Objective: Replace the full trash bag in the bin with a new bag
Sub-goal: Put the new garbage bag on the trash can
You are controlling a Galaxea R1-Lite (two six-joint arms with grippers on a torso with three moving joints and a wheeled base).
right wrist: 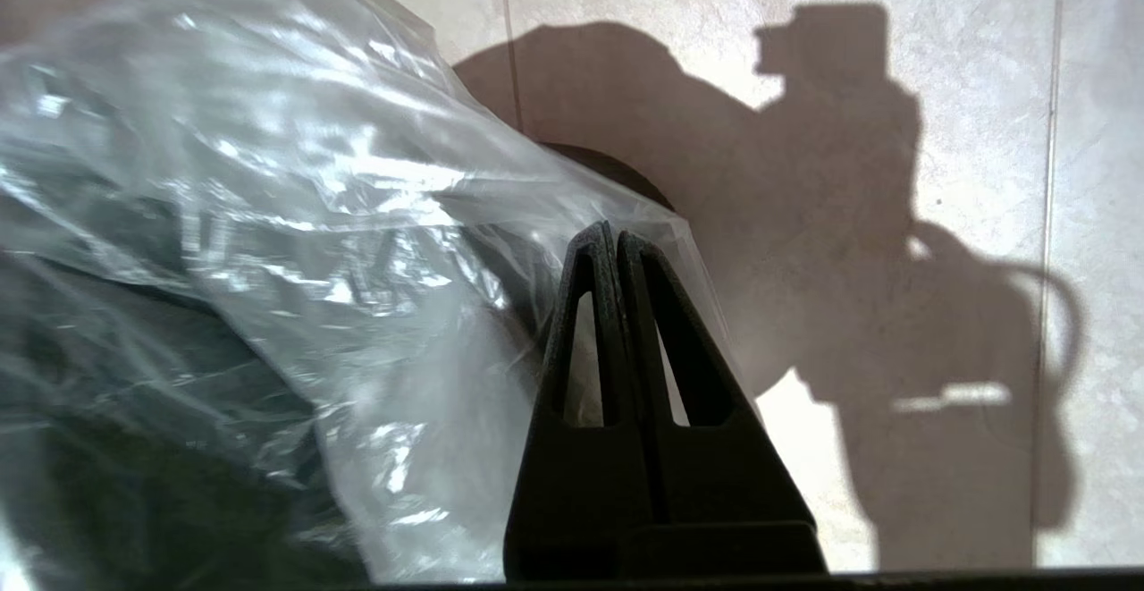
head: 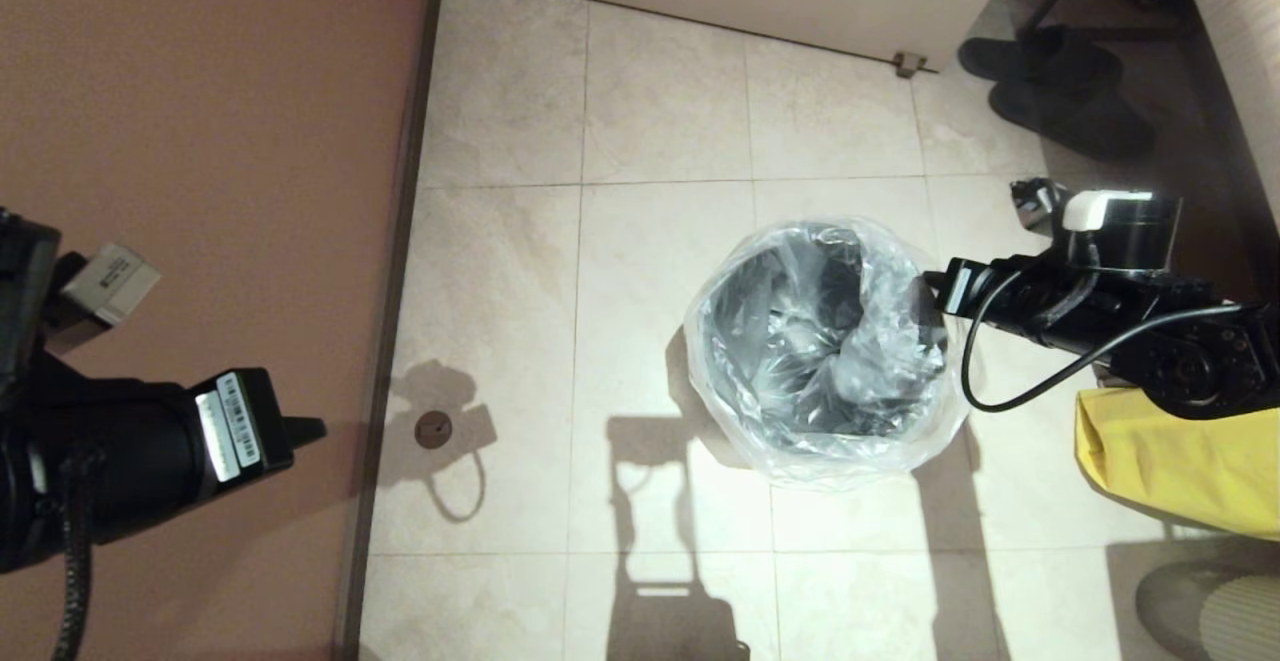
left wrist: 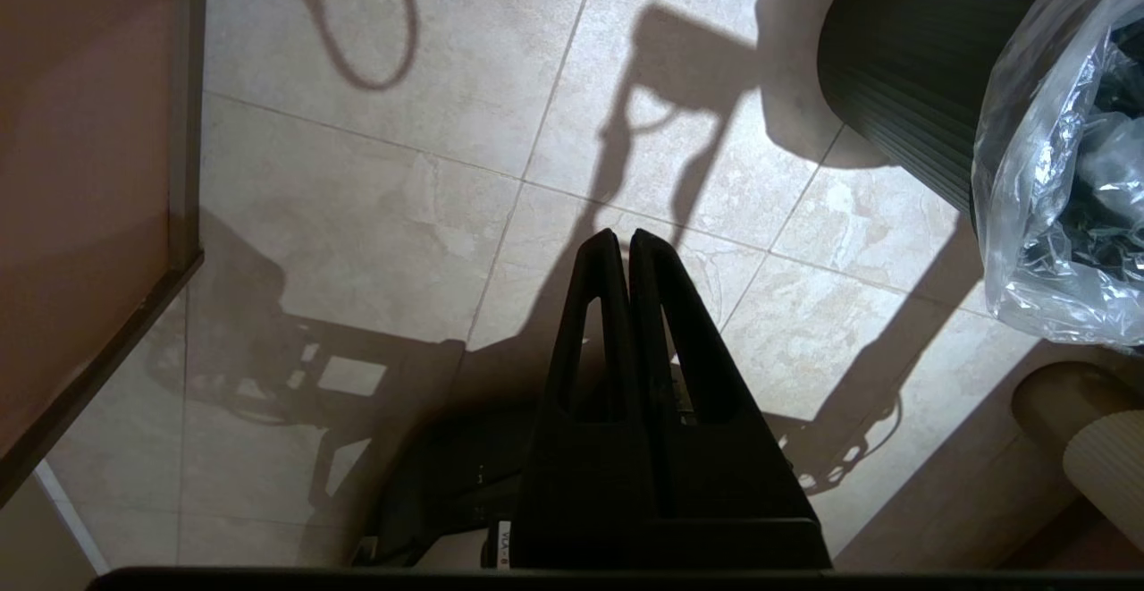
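Observation:
The bin (left wrist: 903,72) stands on the tiled floor with its dark ribbed wall showing below the new bag (head: 880,371). This clear crinkly film lines the bin and is folded out over the whole rim. My right gripper (head: 925,286) reaches in from the right to the bin's right rim. Its fingers are shut, and in the right wrist view the gripper (right wrist: 615,232) lies on the new bag (right wrist: 313,215). Whether film is pinched between the tips I cannot tell. My left gripper (head: 315,429) hangs shut and empty by the left wall, and its wrist view shows the gripper (left wrist: 623,235) above bare tiles.
An opaque yellow bag (head: 1180,461) lies under my right arm at the right edge. Dark slippers (head: 1050,81) sit at the back right. A brown wall (head: 200,141) runs along the left, with a floor drain (head: 433,429) beside it. A ribbed beige object (head: 1230,611) is at the front right.

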